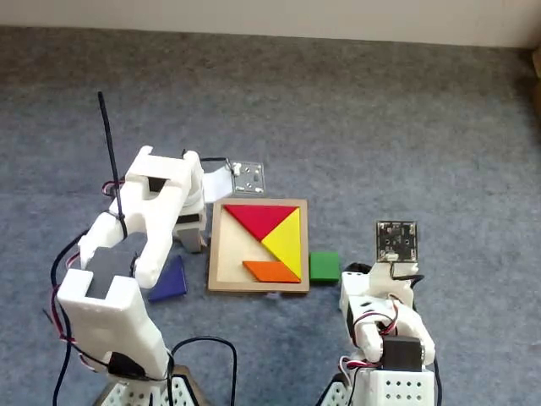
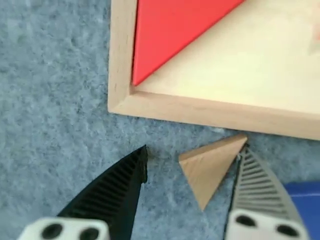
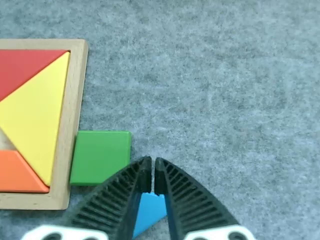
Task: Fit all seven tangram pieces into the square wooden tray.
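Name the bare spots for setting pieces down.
Free: the square wooden tray's left half, between red triangle and orange piece; grey carpet beyond the tray and right of the green square. Crowded: left of the tray, around the left gripper, wooden triangle and blue triangle.

The tray [image 2: 121, 50] is pale bare wood, smooth and matt; the small triangle [image 2: 207, 167] is the same unpainted wood. The red triangle [image 2: 170, 30] looks painted, smooth, faintly shiny. The carpet [image 2: 50, 100] is fuzzy grey felt-like cloth. The left gripper [image 2: 194, 149] has ribbed plastic fingers [image 2: 117, 187], and the arm shells [image 1: 156, 203] are matt white plastic.
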{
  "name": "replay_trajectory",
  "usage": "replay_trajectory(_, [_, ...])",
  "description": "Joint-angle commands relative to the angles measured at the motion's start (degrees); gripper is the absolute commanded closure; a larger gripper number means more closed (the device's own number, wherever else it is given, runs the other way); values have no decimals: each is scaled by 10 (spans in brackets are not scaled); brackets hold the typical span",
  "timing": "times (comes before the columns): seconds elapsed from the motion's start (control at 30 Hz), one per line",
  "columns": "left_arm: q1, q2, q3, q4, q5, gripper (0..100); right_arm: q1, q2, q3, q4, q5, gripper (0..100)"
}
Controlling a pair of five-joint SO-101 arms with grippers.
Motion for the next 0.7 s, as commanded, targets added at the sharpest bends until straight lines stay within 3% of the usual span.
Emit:
replay_trajectory(0.0, [-5, 2, -10, -1, -10, 807, 8, -3, 52, -7, 6, 971])
replay_trajectory(0.17, [-5, 1, -9, 1, -6, 851, 8, -3, 52, -7, 6, 971])
replay_trajectory(0.43, [-7, -19, -27, 88, -4, 854, 8, -3, 52, -7, 6, 971])
replay_trajectory(0.67, [7, -109, -47, 149, 64, 854, 8, -3, 52, -7, 6, 971])
